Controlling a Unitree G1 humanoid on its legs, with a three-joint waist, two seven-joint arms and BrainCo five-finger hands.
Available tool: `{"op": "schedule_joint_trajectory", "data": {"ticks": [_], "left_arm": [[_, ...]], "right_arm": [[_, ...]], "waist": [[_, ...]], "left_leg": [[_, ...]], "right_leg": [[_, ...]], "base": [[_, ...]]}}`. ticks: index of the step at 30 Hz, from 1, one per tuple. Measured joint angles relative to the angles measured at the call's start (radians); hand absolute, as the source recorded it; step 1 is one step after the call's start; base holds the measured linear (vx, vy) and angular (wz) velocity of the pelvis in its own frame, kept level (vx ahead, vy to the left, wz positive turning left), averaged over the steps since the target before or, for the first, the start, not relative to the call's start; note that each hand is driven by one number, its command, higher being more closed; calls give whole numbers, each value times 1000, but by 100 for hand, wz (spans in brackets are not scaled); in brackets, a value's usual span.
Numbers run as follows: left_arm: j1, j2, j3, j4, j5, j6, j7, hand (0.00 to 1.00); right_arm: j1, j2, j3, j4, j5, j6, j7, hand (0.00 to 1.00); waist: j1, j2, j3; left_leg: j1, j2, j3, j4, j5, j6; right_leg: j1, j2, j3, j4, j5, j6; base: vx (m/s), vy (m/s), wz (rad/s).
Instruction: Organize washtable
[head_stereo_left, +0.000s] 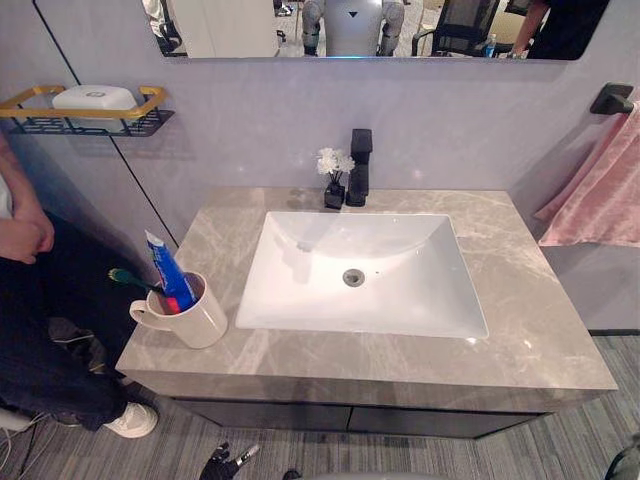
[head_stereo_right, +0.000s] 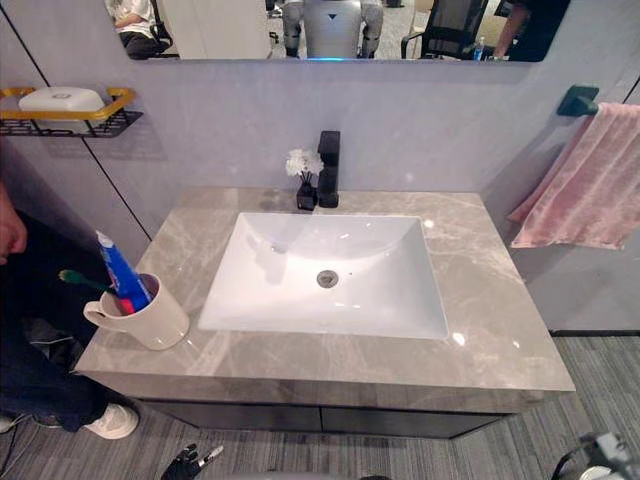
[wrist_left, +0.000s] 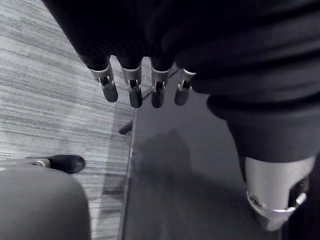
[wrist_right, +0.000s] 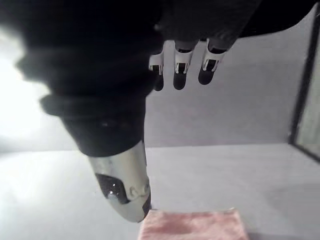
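**A:** The white mug (head_stereo_left: 190, 318) is sitting on the front left corner of the grey counter (head_stereo_left: 540, 330). A blue toothpaste tube (head_stereo_left: 168, 272) is standing in it, and a green-headed toothbrush (head_stereo_left: 130, 279) is poking out to the left.

**B:** And the hands?

**A:** The left hand (wrist_left: 134, 92) is hanging low in front of the cabinet, below the mug's corner and well apart from it. Its fingers are straight and relaxed, gripping nothing.

**B:** The right hand (wrist_right: 180, 75) is pointing level with straight fingers too, empty. The pink towel (head_stereo_left: 605, 190) is showing past its thumb, far from the mug.

**A:** Moving outward, the white sink (head_stereo_left: 400, 250) is filling the middle. A black faucet (head_stereo_left: 360, 165) and a small vase of white flowers (head_stereo_left: 334, 175) are standing side by side at the back.

**B:** A soap bar (head_stereo_left: 94, 97) is lying on the wall shelf (head_stereo_left: 150, 118), and a person's hand (head_stereo_left: 25, 235) is showing at the left.
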Motion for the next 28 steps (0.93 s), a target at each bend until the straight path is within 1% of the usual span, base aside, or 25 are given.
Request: {"op": "schedule_joint_trajectory", "data": {"ticks": [2, 5, 7, 8, 9, 10, 11, 12, 14, 15, 17, 20, 22, 24, 28], "left_arm": [[-9, -42, 9, -7, -5, -2, 1, 0], [-12, -45, 10, -5, -18, -1, 9, 0], [-13, -45, 10, -5, -36, -1, 17, 0], [-14, -44, 9, -2, -37, 0, 17, 0], [-15, -43, 7, -1, -37, 1, 17, 0], [-23, -40, 0, 7, -38, 1, 16, 0], [-30, -35, -10, 23, -38, 1, 15, 0], [-42, -25, -40, 37, -38, 0, 14, 0], [-51, -16, -61, 52, -37, 1, 10, 0], [-58, -9, -80, 66, -36, 0, 4, 0], [-74, 6, -112, 90, -35, 1, -6, 0], [-80, 9, -119, 95, -32, 1, -8, 0], [-84, 12, -121, 107, -26, 0, -8, 0], [-105, 27, -156, 125, -19, 1, -8, 0], [-130, 32, -158, 129, 8, 1, -7, 0]], "right_arm": [[5, 9, 18, 59, 29, 5, -1, 0], [27, 13, 81, 172, 63, 17, 27, 0], [61, 26, 144, 245, 69, 32, 65, 0], [61, 24, 190, 308, 71, 57, 98, 0], [61, 23, 207, 337, 71, 66, 116, 0], [62, 20, 241, 400, 69, 80, 152, 0], [63, 16, 277, 465, 49, 93, 183, 0], [63, 8, 314, 547, 3, 110, 232, 0], [60, 1, 352, 608, -21, 121, 260, 0], [60, -1, 386, 660, -54, 133, 288, 0], [59, -7, 434, 741, -107, 139, 332, 0], [44, -19, 484, 819, -149, 153, 368, 0], [38, -26, 515, 848, -163, 157, 371, 0], [29, -35, 543, 882, -165, 159, 374, 0], [-13, -55, 582, 924, -178, 158, 383, 0]], "waist": [[0, -3, -2], [2, -5, -8], [6, -9, -9], [6, -9, -9], [7, -9, -9], [12, -9, -9], [23, -9, -9], [29, -9, -8], [29, -8, -7], [29, -7, -6], [29, -7, -6], [28, -7, 0], [28, -9, 2], [28, -18, 12], [28, -33, 49]], "left_leg": [[6, -7, 7, -1, -10, 8], [26, -13, 32, -4, -23, 13], [33, -14, 37, -4, -23, 12], [35, -16, 42, -4, -22, 14], [36, -17, 44, -4, -22, 15], [39, -18, 45, -4, -22, 14], [46, -18, 44, -4, -22, 14], [52, -19, 37, -4, -22, 14], [55, -20, 26, -4, -21, 14], [60, -21, 18, -4, -21, 14], [60, -23, 0, -4, -21, 14], [59, -31, -9, -4, -20, 14], [58, -33, -21, -4, -20, 14], [59, -37, -46, -4, -20, 14], [59, -39, -56, -4, -19, 13]], "right_leg": [[5, -9, 7, 6, -5, 7], [23, -17, 14, 4, -10, 11], [35, -20, 14, 2, -10, 12], [34, -21, 18, 2, -10, 12], [35, -22, 19, 2, -10, 13], [39, -22, 20, 0, -10, 13], [47, -22, 20, -5, -10, 13], [53, -22, 13, -13, -10, 13], [63, -22, 4, -17, -10, 13], [73, -22, -3, -21, -11, 13], [85, -22, -21, -33, -11, 14], [85, -23, -27, -36, -11, 14], [88, -24, -34, -40, -10, 14], [105, -25, -54, -50, -10, 16], [118, -25, -70, -54, -10, 17]], "base": [[14, 46, -11], [25, 46, -9], [50, 27, -8], [24, 15, -8], [23, 18, -8], [0, 0, 0], [8, 9, 4], [-10, 0, 10], [-14, -8, 15], [-10, -12, 17], [-17, -11, 21], [6, 17, 10], [7, -2, 12], [14, -9, 23], [-2, -7, 13]]}}
